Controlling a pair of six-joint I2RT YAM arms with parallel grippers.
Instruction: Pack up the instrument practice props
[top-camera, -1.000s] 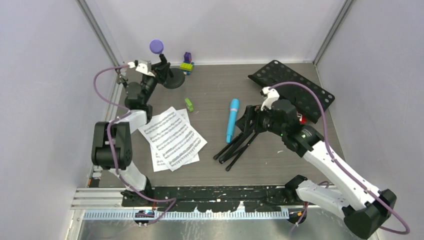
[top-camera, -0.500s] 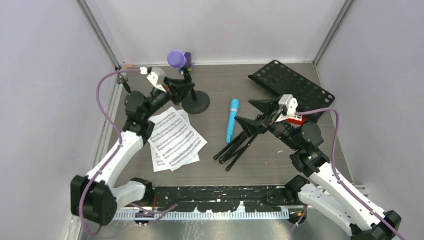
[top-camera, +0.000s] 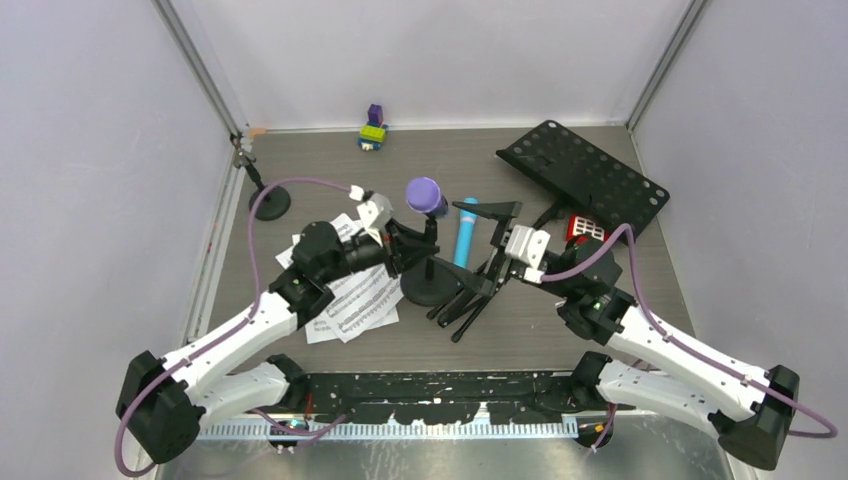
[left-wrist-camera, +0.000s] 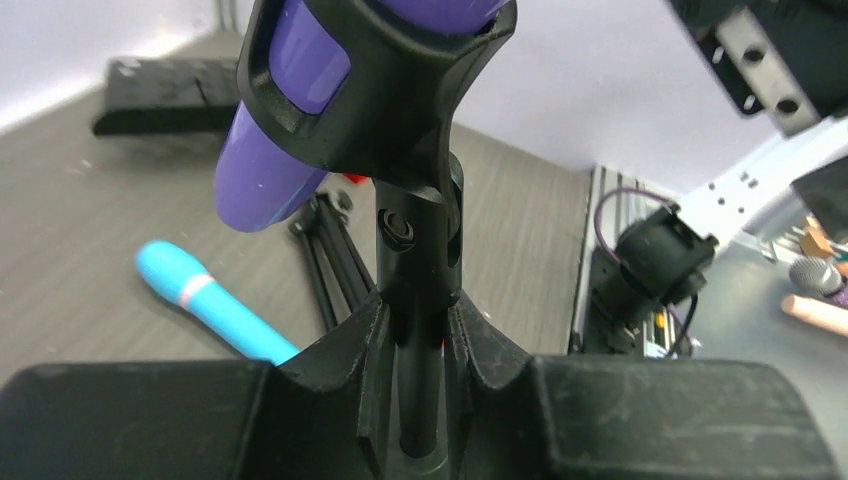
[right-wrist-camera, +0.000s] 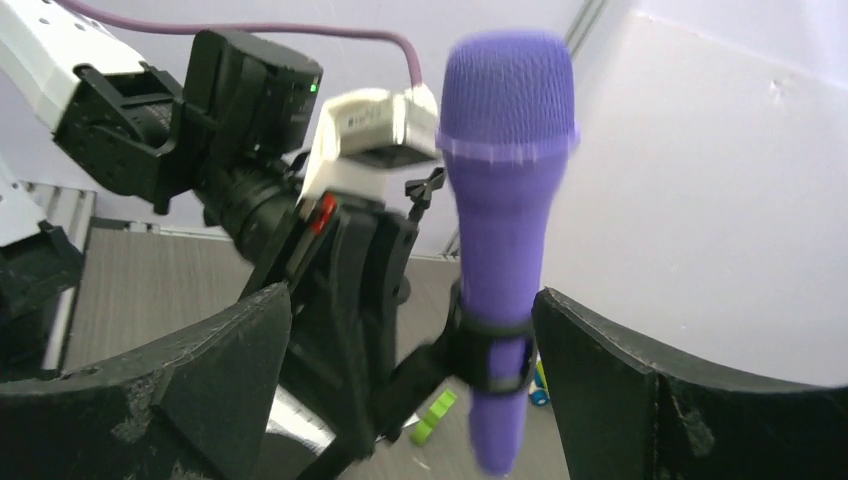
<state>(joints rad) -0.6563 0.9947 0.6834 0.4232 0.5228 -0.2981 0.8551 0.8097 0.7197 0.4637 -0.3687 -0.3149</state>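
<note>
With left jaws, grips mic holder stem carrying purple microphone. Spreads right jaws wide, gripping nothing.

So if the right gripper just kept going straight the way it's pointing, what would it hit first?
Most likely the purple microphone, upright in its mic holder, framed between the right gripper's open fingers in the wrist view, though depth is unclear.

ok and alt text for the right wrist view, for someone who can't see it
A purple microphone stands upright in the black clip of a mic holder, framed by the open right gripper. Behind it to the left, the left gripper holds the holder lower down, over a grey tabletop.
</note>
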